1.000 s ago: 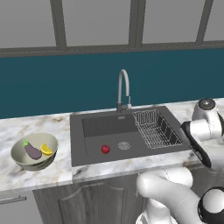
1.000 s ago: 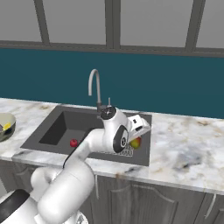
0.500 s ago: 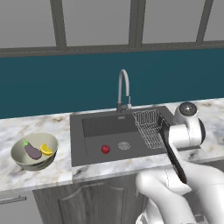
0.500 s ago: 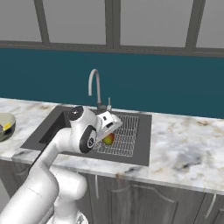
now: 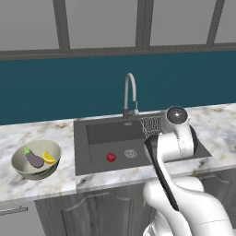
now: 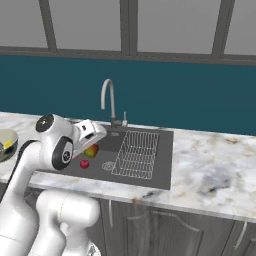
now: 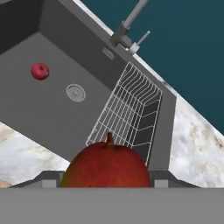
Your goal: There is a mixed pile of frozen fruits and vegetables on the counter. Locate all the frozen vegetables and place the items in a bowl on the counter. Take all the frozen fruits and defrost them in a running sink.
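Gripper [image 6: 95, 146] is closed on an orange-red rounded fruit with a short stem [image 7: 106, 166], carried over the dark grey rectangular sink basin [image 5: 99, 140]. In the hand view the fruit sits between the finger tips, above the near rim and the wire dish rack [image 7: 129, 111].

A small glossy red round fruit [image 5: 111, 157] already lies on the basin floor beside the round drain [image 5: 130, 153]. The pale beige-green bowl [image 5: 20, 162] on the white marble table [image 5: 32, 184] holds the dark purple eggplant [image 5: 33, 159] and the yellow-orange piece [image 5: 48, 158].

Step in hand, as I judge it: deliver the second fruit into the basin.
- Aim for open floor near the drain, not the rack.
- Lower before letting go; a round fruit will roll.
- Whether the tall curved chrome faucet [image 5: 130, 92] is running cannot be told.
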